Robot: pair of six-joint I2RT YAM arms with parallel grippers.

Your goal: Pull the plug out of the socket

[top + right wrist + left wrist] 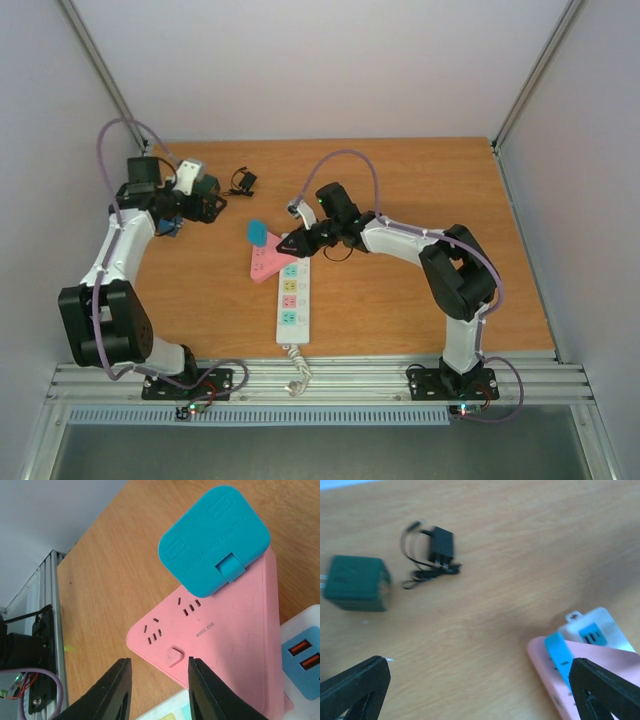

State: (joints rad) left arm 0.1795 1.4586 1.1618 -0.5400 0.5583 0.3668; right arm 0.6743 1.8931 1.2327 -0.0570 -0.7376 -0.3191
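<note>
Reaching in at the left of the overhead view, the left jaws stand spread wide over the wooden worktop, clasping nothing; in the upper left of their wrist view lie a dark green cube and, just right of it, a black charger with a thin cord; at centre frame a blue plug sits on a pink triangular block, which overlaps the upper end of the socket, a long white strip running down toward the lower edge; the right jaws hang narrowly apart at the block's right corner; whether they touch it I cannot tell.
</note>
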